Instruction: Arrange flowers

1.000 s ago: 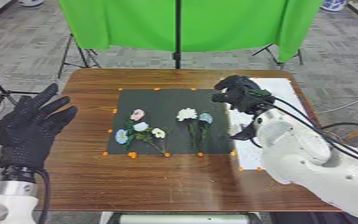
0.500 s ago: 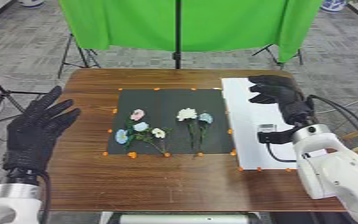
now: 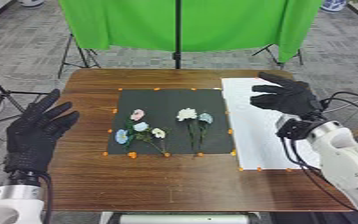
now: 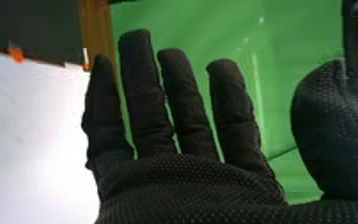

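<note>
On the table (image 3: 140, 182), a mat (image 3: 162, 100) lies with a sheet (image 3: 255, 145) just to its right. The mat bears a cluster of 4 flowers (image 3: 141, 127) on its left part and, right of that, 2 flowers side by side (image 3: 186, 114); a curtain (image 3: 131, 30) hangs behind the table.

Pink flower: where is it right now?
In the head view, the pink flower lies on the left half of the dark mat, just beyond a pale blue flower and left of the large white flower.
</note>
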You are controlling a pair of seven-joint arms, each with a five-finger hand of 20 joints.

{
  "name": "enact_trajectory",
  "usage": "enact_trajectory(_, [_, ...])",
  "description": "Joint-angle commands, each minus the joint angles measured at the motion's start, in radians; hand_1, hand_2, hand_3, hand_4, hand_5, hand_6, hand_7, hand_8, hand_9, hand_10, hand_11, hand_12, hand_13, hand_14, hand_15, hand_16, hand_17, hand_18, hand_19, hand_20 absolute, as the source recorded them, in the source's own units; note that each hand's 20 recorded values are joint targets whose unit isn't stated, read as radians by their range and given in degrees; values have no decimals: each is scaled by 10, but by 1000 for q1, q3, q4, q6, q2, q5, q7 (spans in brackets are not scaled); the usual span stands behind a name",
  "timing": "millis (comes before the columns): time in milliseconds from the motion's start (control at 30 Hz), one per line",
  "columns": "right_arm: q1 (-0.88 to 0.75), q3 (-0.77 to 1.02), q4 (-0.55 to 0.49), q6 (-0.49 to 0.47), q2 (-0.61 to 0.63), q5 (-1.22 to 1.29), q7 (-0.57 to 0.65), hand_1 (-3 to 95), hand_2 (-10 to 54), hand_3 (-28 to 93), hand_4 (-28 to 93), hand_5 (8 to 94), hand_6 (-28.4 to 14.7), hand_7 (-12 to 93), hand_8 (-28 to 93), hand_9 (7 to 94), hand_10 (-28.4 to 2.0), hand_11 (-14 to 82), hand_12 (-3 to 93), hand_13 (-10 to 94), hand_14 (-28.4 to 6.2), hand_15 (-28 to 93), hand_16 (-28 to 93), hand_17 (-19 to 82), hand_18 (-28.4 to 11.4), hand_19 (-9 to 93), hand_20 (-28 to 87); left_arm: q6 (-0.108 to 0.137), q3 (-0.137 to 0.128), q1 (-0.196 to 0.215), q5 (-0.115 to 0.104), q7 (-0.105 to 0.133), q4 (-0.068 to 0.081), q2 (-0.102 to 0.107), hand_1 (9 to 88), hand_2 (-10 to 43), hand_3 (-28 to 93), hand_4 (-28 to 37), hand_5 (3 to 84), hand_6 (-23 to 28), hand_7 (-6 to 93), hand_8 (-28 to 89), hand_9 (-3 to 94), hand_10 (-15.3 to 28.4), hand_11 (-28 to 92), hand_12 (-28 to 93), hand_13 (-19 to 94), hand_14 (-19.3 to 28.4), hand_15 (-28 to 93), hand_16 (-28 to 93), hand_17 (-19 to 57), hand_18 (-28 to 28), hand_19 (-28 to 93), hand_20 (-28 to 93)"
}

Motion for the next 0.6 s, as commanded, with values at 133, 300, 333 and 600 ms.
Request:
enact_trajectory(133, [27,-37,12,-5,-4,15,14,182,75,848,-274,438,-12,179,-130,482,-160,140,147,421,-182,413,141,118,-242,555,215,18,0,-5,-64,15,19,-9,185,80,752,-283,350,78,109,-81,327,194,251,114,277,280,529,-94,-14,280,654,129])
enact_trajectory(300, [26,-48,9,-11,-4,11,23,177,83,848,-273,442,-13,179,-130,486,-163,150,150,424,-182,436,142,116,-241,559,219,14,-13,-8,-55,-6,18,-14,187,88,748,-283,348,81,109,-80,330,200,255,112,282,283,533,-97,4,284,697,43])
enact_trajectory(333, [22,-49,9,-11,-2,8,20,177,83,848,-273,442,-13,178,-130,486,-164,151,150,423,-182,437,140,116,-240,560,219,14,-14,-10,-55,-10,19,-14,186,88,749,-283,347,81,111,-81,329,200,254,112,282,283,534,-97,2,284,699,28])
enact_trajectory(600, [19,-59,3,7,-1,11,19,174,84,849,-272,443,-11,177,-131,490,-162,153,149,423,-182,442,133,111,-238,559,221,11,-17,-11,-56,-10,13,-18,188,91,745,-283,345,82,111,-80,326,199,256,114,282,283,534,-101,28,284,775,-243])
